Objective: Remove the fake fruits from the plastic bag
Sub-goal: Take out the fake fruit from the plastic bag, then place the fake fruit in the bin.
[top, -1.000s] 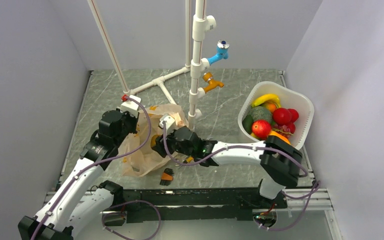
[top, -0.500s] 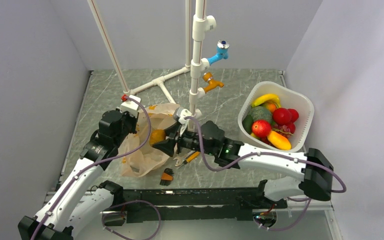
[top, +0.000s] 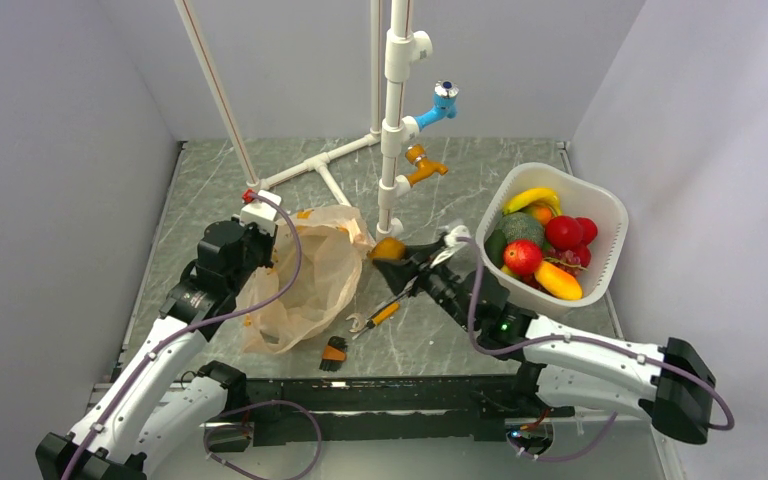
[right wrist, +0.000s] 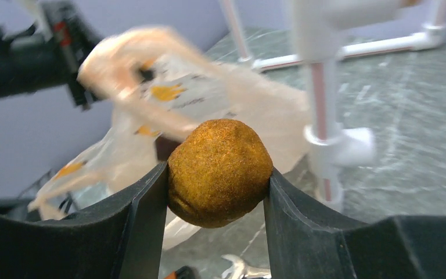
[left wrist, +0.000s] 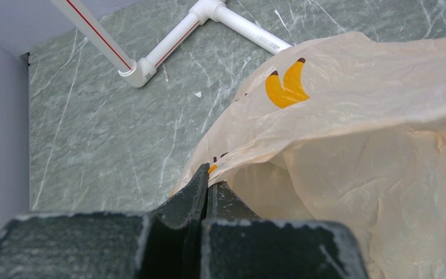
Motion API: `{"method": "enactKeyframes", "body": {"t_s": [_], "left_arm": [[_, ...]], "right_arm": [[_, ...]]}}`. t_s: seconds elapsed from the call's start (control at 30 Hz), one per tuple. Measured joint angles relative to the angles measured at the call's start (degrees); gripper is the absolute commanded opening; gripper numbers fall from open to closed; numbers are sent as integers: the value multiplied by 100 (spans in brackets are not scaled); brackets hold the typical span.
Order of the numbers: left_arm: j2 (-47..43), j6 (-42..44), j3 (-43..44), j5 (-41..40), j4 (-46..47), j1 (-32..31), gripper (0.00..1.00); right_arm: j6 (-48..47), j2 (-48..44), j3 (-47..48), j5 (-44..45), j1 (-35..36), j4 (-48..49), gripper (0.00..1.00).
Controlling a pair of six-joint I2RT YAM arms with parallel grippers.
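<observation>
Squeezed between the two black fingers of the right claw point(top: 393, 252): the yellow-brown round fruit point(right wrist: 219, 172), out of the plastic bag point(top: 305, 280) and held off the desk point(top: 440, 200), near the foot of the white pipe stand point(top: 392, 130).

From above, just a small orange-brown dot at the claw tip, between the bag and the white basket point(top: 608, 208). From the right wrist, big and rough-looking, touching both fingers.

On the other side, left claw point(left wrist: 205, 180) pinched tight on the bag's thin edge. Clearest from the left wrist: the yellow printed shapes on the bag.
</observation>
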Motion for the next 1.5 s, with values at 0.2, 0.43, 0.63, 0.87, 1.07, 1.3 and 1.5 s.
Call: {"method": "enactKeyframes", "body": {"t_s": [0.2, 0.43, 0.63, 0.87, 1.07, 1.3, 1.5], "left_arm": [[-2, -2, 0, 0, -9, -7, 0], [-2, -4, 0, -2, -17, -28, 0], [-2, -4, 0, -37, -37, -44, 0], [-2, -2, 0, -131, -37, -52, 0], [0, -2, 0, -155, -37, -59, 0], [22, -2, 0, -149, -37, -66, 0], [33, -2, 0, -149, -39, -76, 0]], "right_arm": [[439, -686, -168, 1497, -417, -236, 0], [1091, -848, 26, 3123, -1453, -1394, 0], [1757, -345, 841, 3766, -2599, -2717, 0], [2485, 586, 1698, 3552, -4013, -3724, 0], [2673, 1445, 2323, 2861, -5331, -4280, 0], [2653, 2044, 2535, 2352, -5748, -4605, 7], [2660, 2225, 2535, 2173, -5877, -4592, 16]]}}
